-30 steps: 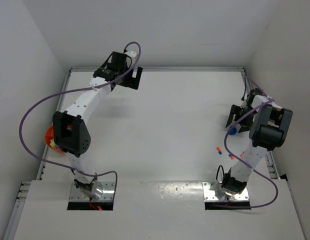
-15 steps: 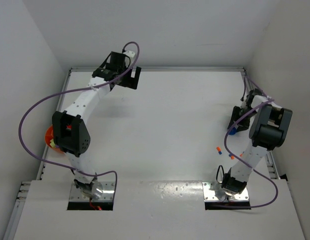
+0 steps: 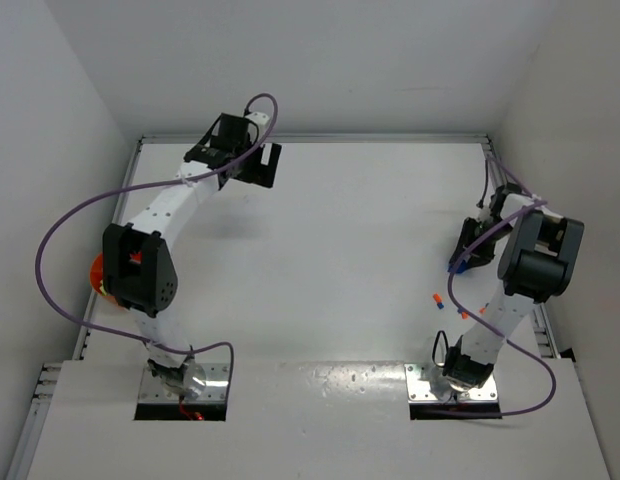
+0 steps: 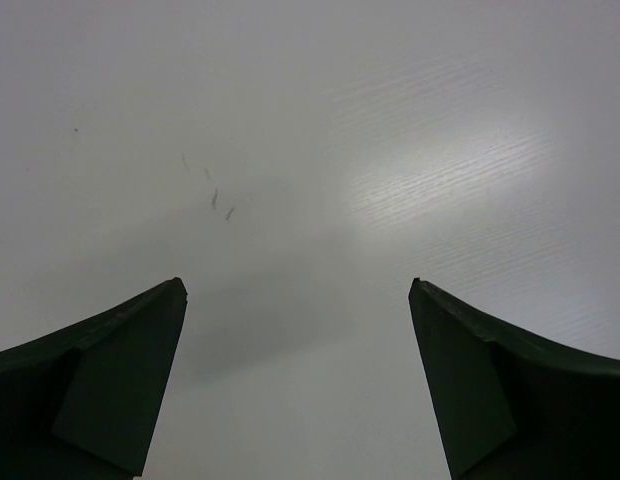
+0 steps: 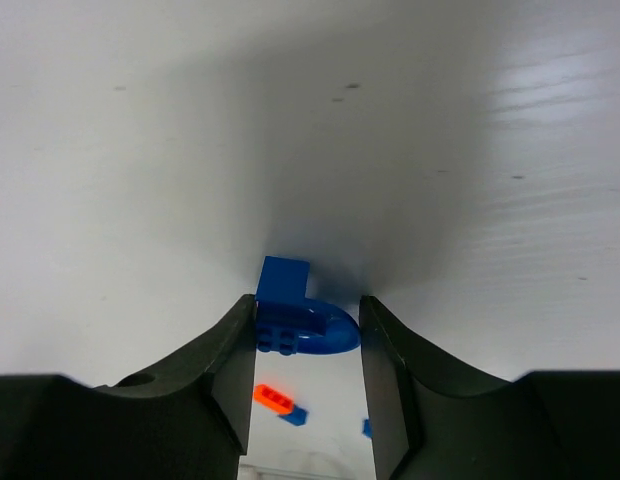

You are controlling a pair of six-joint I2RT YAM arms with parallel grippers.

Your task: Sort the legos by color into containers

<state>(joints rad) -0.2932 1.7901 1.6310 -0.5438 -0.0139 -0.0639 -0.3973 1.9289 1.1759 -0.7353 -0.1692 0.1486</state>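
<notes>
Right gripper (image 5: 308,303) is at a narrow gap, clamped on one blue lego (image 5: 295,328), near the right edge of the table (image 3: 370,220). Both fingers touch it. Its long axis runs finger to finger, with the rounded end at the right finger and a square stub at the left end, pointing up-frame. Loose beyond it are three orange bricks (image 5: 273,398) and some small blue bricks (image 5: 294,415). One orange bowl (image 3: 95,272) sits far left, mostly behind the left arm. Left gripper (image 4: 295,287) is spread wide above the table's far-left corner.

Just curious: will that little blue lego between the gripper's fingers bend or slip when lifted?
Probably stiff: the blue lego looks like hard moulded plastic. Its glossy rounded end, against one side of the right gripper, may slip or twist. Far smaller than the gripper, it is likely light.
</notes>
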